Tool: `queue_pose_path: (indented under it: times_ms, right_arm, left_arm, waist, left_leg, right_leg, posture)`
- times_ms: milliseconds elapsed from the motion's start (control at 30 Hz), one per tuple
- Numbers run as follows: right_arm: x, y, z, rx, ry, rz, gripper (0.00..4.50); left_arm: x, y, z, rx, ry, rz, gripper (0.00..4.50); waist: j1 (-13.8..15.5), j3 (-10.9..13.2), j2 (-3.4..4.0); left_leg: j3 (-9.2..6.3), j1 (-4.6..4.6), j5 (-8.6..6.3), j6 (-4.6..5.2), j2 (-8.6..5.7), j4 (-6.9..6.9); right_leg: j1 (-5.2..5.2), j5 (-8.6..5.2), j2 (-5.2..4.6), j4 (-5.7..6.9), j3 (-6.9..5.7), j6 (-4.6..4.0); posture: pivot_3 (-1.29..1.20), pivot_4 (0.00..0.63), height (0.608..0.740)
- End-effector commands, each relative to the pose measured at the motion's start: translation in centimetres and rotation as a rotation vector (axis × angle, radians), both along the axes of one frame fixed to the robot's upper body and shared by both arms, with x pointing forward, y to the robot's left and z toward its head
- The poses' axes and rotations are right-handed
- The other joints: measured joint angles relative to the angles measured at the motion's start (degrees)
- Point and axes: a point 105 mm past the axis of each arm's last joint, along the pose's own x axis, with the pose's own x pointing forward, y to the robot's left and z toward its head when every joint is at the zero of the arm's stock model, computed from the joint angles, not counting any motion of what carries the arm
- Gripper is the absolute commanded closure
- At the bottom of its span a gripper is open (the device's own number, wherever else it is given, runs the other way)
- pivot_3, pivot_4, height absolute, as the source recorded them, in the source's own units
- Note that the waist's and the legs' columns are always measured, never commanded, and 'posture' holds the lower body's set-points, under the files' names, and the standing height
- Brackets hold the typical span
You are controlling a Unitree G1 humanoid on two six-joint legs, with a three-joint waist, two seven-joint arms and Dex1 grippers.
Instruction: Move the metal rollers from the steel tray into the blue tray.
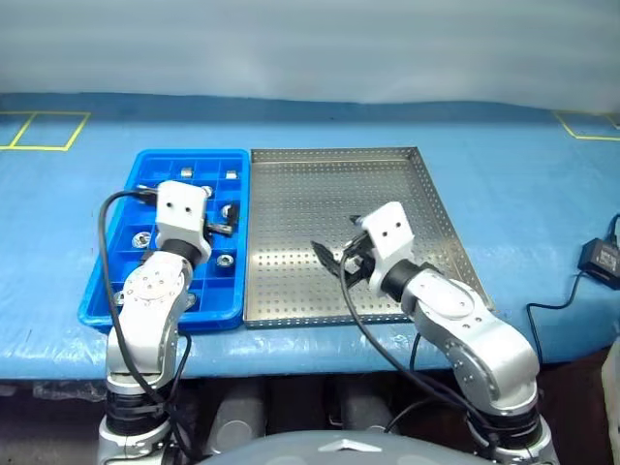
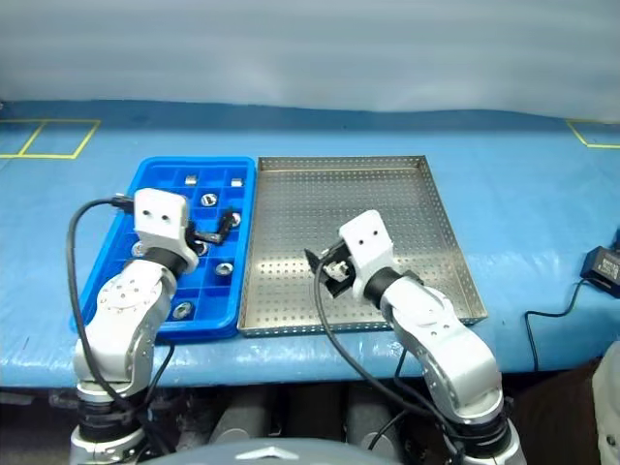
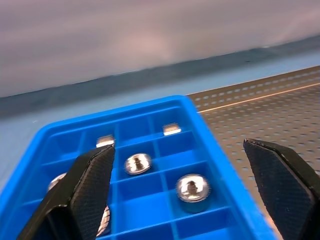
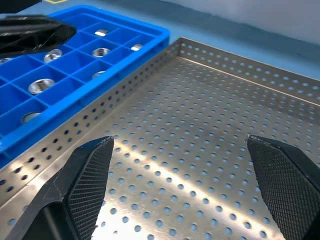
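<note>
Metal rollers (image 1: 224, 260) sit in the blue tray (image 1: 118, 232) beneath the left gripper (image 1: 225, 229) (jaws apart); right gripper (image 1: 334, 260) — also apart — over the steel tray (image 1: 329, 194), 3 o'clock.

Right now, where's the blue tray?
The blue tray sits on the table at the robot's left, its long side against the steel tray, with the open left end effector over its compartments.

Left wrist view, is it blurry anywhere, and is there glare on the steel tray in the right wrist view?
Left wrist view: the metal rollers in the blue tray look soft and smeared, and the background is hazy. Right wrist view: the steel tray is sharper, with bright glare streaks across its perforated floor near the right claw.
</note>
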Motion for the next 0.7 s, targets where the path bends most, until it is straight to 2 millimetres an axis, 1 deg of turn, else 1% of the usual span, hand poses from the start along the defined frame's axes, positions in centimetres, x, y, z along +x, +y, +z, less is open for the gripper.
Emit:
queue_pose_path:
  times_ms: [33, 133, 233, 267, 500, 700]
  right_arm:
    - [-0.1, -1.3, 0.3, 0.015, -0.033, -0.061, 0.00]
    - [-0.8, -1.9, -0.9, -0.005, 0.004, -0.080, 0.00]
    - [-1.5, -2.3, -1.8, -0.007, 0.039, -0.099, 0.00]
    - [-1.7, -2.3, -2.0, -0.007, 0.047, -0.105, 0.00]
    - [-2.0, -2.1, -2.4, -0.003, 0.065, -0.113, 0.00]
    - [-1.8, -2.0, -2.5, -0.009, 0.066, -0.112, 0.00]
  left_arm:
    - [-1.3, -3.1, 0.0, 0.019, 0.004, -0.284, 0.02]
    - [-2.7, -4.2, -1.5, 0.065, 0.068, -0.447, 0.02]
    - [-3.5, -4.4, -2.6, 0.067, 0.121, -0.505, 0.02]
    - [-3.7, -4.4, -2.9, 0.061, 0.130, -0.509, 0.02]
    - [-3.6, -4.1, -3.4, 0.054, 0.145, -0.490, 0.02]
    - [-3.8, -3.9, -3.4, 0.053, 0.148, -0.485, 0.02]
  waist:
    - [-0.62, 0.00, 0.01]
    - [-1.68, 0.00, 0.03]
    - [-2.66, 0.02, 0.06]
    - [-2.77, 0.02, 0.06]
    - [-2.89, 0.02, 0.06]
    - [-2.71, 0.02, 0.06]
  left_leg:
    - [0.00, 0.00, 0.00, 0.00, 0.00, -0.02]
    - [0.04, 0.00, 0.00, 0.00, -0.01, -0.07]
    - [0.12, 0.02, -0.02, 0.02, 0.00, -0.07]
    - [0.12, 0.02, -0.02, 0.02, 0.02, -0.06]
    - [0.15, 0.10, 0.05, 0.05, 0.04, 0.01]
    - [0.17, 0.07, 0.04, 0.05, 0.03, -0.01]
  right_leg:
    - [0.00, -0.01, 0.00, 0.01, 0.00, -0.01]
    - [-0.03, -0.02, -0.02, 0.00, 0.05, -0.02]
    - [-0.06, -0.08, -0.02, -0.01, 0.12, 0.09]
    - [-0.05, -0.16, -0.02, -0.01, 0.12, 0.23]
    - [-0.01, -0.16, 0.00, 0.07, 0.15, 0.23]
    - [-0.04, -0.14, -0.02, 0.04, 0.17, 0.24]
  posture:
    - [-0.07, 0.150, 0.740]
    - [-0.09, 0.150, 0.740]
    - [-0.10, 0.150, 0.740]
    - [-0.10, 0.150, 0.740]
    - [-0.10, 0.150, 0.740]
    - [-0.08, 0.150, 0.740]
